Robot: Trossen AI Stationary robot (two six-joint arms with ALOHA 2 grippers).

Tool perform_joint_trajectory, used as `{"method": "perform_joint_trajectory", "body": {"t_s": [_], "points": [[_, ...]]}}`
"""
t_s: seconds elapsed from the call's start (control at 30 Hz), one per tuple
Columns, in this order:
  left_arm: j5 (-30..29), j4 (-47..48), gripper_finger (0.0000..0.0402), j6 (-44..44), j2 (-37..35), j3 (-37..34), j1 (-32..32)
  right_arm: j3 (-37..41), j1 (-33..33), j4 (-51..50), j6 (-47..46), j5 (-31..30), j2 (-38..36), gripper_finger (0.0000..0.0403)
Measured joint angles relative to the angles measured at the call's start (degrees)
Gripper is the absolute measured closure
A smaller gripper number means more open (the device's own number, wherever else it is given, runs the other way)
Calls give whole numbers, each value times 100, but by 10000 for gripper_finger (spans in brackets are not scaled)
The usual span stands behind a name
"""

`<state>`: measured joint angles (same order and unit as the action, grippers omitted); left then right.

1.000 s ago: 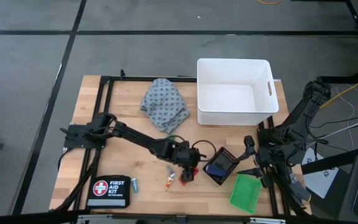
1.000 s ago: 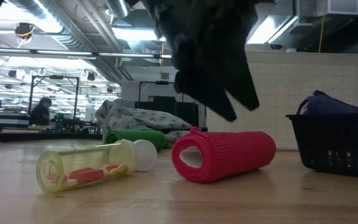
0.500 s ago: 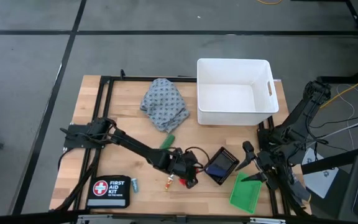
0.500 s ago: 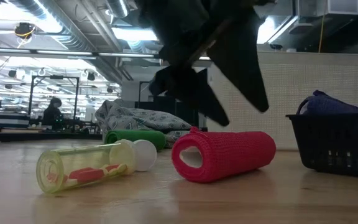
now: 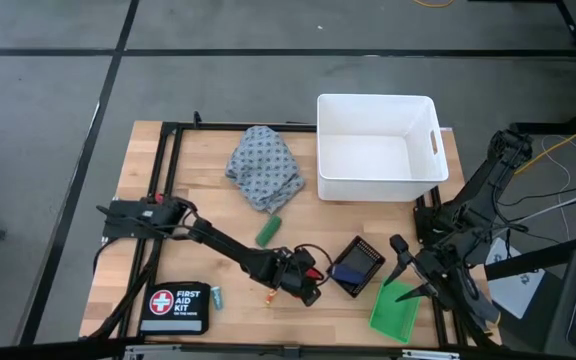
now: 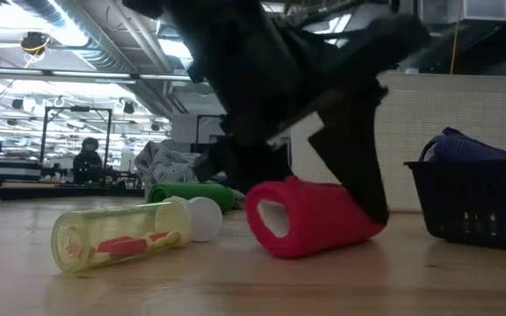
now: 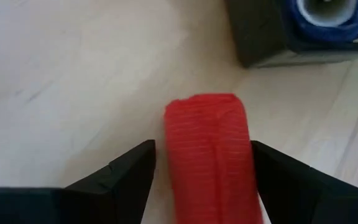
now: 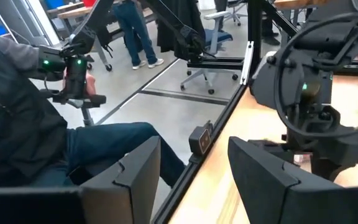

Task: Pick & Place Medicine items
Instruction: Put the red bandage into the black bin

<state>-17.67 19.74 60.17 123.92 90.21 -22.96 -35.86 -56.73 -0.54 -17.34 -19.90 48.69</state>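
Red roll (image 7: 210,155) lies flat on desk (image 5: 198,250), near front edge, just left of black basket (image 5: 356,266) holding blue roll (image 7: 325,14). Long axis runs straight out from left tool (image 7: 202,163), parallel to fingers. Left tool open, one finger each side of roll, gap on both sides in wrist view; low view shows fingers down at desk level around it. Judgement: closing squeezes across short width; no turn needed. Left arm far nearer; right tool (image 5: 405,272) open, waiting right of basket above green bin (image 5: 396,308).
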Motion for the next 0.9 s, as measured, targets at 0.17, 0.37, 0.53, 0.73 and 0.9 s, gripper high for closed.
{"method": "perform_joint_trajectory", "body": {"t_s": [0.17, 0.37, 0.53, 0.73, 0.9], "points": [[101, -195, 147, 125, 140, 20, 6, 0, 0, 16, 109, -3, 2, 213], [159, -121, 194, -621, 43, 103, 42, 0, 7, 409, 600, -170, 2, 213], [419, -2, 271, -1325, -37, 471, 208, -2, 7, 529, 735, -657, 0, 213], [724, 298, 318, -2106, -88, 923, 446, -2, 7, 548, 733, -806, 0, 213], [714, 1023, 312, -2590, -186, 1526, 589, -2, 7, 549, 580, -773, 0, 213]]}}
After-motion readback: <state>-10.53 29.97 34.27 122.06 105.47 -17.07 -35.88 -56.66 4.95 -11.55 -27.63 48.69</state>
